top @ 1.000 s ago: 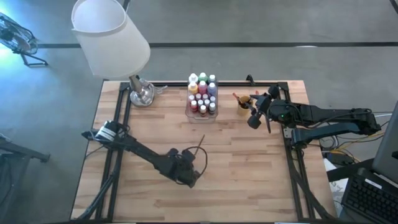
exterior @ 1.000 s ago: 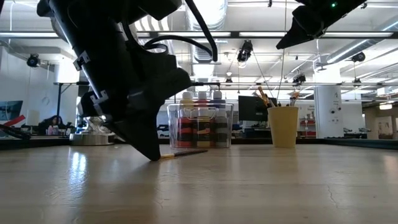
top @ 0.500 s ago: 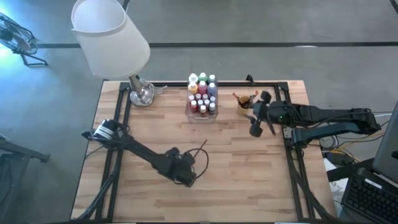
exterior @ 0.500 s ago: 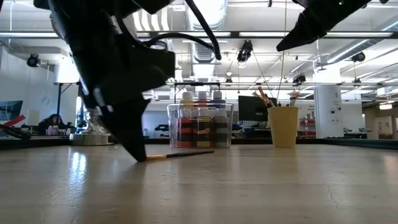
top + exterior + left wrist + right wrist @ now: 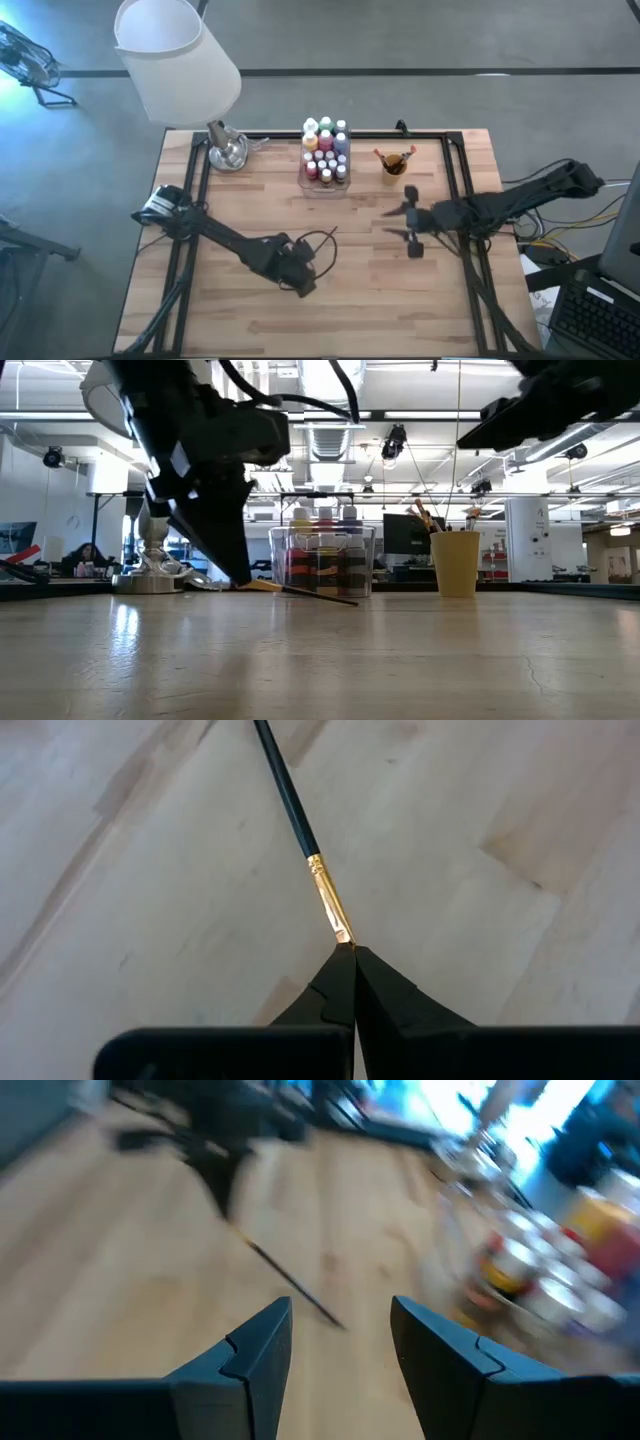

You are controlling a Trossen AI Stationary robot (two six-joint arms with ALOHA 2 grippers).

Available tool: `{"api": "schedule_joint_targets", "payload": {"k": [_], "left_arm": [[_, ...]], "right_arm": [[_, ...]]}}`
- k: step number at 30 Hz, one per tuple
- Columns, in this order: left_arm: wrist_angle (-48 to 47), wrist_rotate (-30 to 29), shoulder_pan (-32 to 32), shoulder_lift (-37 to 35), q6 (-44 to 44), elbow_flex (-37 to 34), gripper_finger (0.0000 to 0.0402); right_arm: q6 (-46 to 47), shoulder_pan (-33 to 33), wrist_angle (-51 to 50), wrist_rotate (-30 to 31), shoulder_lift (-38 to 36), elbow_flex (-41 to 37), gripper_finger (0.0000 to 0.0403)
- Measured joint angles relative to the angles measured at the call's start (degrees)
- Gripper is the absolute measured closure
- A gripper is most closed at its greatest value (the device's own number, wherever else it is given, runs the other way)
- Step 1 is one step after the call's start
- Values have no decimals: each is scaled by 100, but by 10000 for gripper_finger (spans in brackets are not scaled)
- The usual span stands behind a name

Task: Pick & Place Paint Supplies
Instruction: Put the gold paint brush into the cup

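— Wooden tabletop (image 5: 240, 190) fills my high view. What do you want first?

— Nearest thing: the left claw.

— My left gripper (image 5: 352, 956) is clenched on the brush end of a paintbrush (image 5: 300, 832); the gold ferrule sits right at its fingertips, and the dark handle slants out ahead of it and down toward the wood.

— And the right one?

— My right gripper (image 5: 340, 1342) hangs above the table, well apart from the left, fingers parted, nothing between them.

— Farther off?

— Beyond both claws, near the table's far edge, I see the clear box (image 5: 324, 180) packed with paint bottles (image 5: 325, 150). Just beside it stands the yellow cup (image 5: 393, 172) with more brushes inside.
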Motion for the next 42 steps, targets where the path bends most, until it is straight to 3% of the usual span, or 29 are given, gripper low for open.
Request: {"api": "schedule_joint_targets", "payload": {"k": [6, 12, 17, 25, 42], "left_arm": [[89, 123, 154, 2, 122, 4, 401], [231, 296, 308, 2, 234, 9, 401], [355, 409, 405, 2, 300, 9, 401], [686, 733, 522, 2, 473, 11, 401], [1544, 1447, 696, -2, 676, 15, 401]], "right_arm": [[-72, 1090, 2183, 348, 562, -902, 234], [-385, 1996, 3594, 1990, 2020, -1099, 234], [-534, 2220, 3657, 2915, 3454, -474, 234], [-1318, 2218, 3628, 3732, 5261, 795, 234], [-2381, 2168, 3151, 3880, 6702, 2360, 223]]}}
